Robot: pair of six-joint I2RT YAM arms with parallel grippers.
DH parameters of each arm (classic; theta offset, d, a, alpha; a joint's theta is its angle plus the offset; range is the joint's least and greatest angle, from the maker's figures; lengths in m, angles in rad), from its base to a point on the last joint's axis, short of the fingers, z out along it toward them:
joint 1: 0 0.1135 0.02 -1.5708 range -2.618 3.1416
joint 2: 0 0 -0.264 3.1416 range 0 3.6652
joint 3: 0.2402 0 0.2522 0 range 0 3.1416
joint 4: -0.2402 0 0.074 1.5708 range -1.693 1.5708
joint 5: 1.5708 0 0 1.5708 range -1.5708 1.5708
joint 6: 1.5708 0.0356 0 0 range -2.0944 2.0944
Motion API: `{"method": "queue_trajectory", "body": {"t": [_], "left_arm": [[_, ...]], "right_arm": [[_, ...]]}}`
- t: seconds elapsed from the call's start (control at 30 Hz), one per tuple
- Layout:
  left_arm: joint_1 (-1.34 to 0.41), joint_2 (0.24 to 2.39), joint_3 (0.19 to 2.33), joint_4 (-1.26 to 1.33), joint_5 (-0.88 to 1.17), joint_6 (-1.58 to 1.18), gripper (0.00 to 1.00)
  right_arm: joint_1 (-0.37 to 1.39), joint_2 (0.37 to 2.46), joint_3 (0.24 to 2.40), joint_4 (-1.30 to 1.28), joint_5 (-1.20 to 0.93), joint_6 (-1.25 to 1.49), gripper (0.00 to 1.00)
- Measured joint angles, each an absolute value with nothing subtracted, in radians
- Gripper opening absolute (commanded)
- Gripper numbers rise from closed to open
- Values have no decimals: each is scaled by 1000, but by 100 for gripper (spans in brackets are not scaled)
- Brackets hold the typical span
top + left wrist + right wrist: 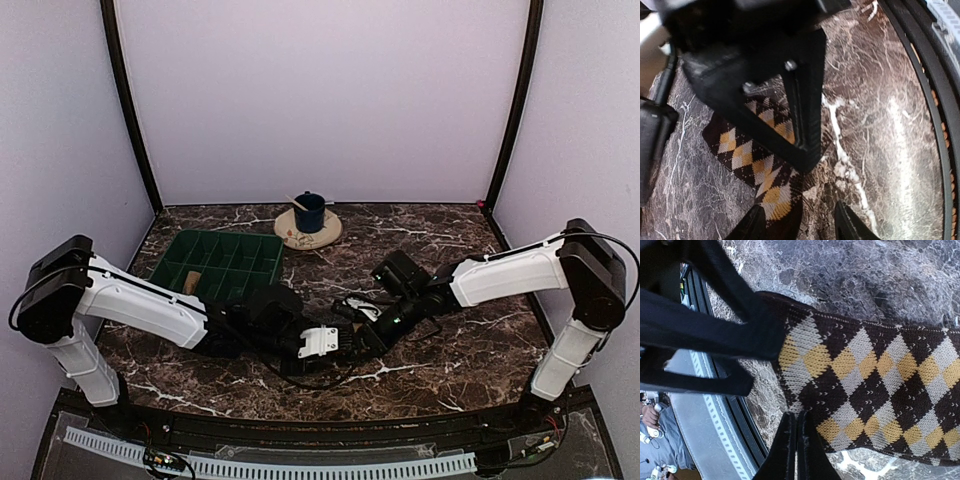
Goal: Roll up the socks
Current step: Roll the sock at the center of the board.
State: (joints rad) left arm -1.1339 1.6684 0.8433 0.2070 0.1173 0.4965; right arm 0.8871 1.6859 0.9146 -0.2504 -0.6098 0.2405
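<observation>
So we're on the argyle sock [865, 380] here: dark brown with mustard and cream diamonds, lying flat as a strip on the marble desk [450, 240], near the front edge between the two arms. The other one looks like the little tan bundle [192, 281] sitting in one of the near compartments of the green tray [230, 236]. Our guess is that one's done and this is sock number two, with no roll started.

The left hand [800, 226] has its fingers roughly halfway apart, straddling a narrow end of the sock. Fabric sits next to one finger and bare marble shows beside the other, so nothing's clamped. The right hand [796, 440] has its fingers pressed fully together, tips touching the sock's long edge close to the left hand. We can't tell if any fabric is caught between them.

How we'd play it:
- Close the left hand on the full width of that end, both layers. Grab just a corner and the roll probably goes cone-shaped.
- Use the right hand to pin the strip so it doesn't slide on the slick marble.
- Turn the end over tight and even.

Biggest risk we see is how crowded the two hands are, so small moves.
</observation>
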Motion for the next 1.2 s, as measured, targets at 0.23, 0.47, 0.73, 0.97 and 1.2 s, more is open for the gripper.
{"method": "queue_trajectory", "body": {"t": [0.23,0.47,0.73,0.97,1.2], "left_arm": [[-1155,1700,843,205,21,580,44],[-1157,1715,845,211,-43,638,27],[-1157,1720,854,191,-44,663,17],[-1157,1720,902,97,1,665,8],[-1157,1737,986,-34,81,644,0]], "right_arm": [[887,1673,908,-263,-621,240,0],[887,1673,907,-273,-632,237,0],[886,1671,899,-286,-632,237,0],[882,1659,895,-287,-626,243,5],[881,1633,860,-272,-606,278,26]]}}
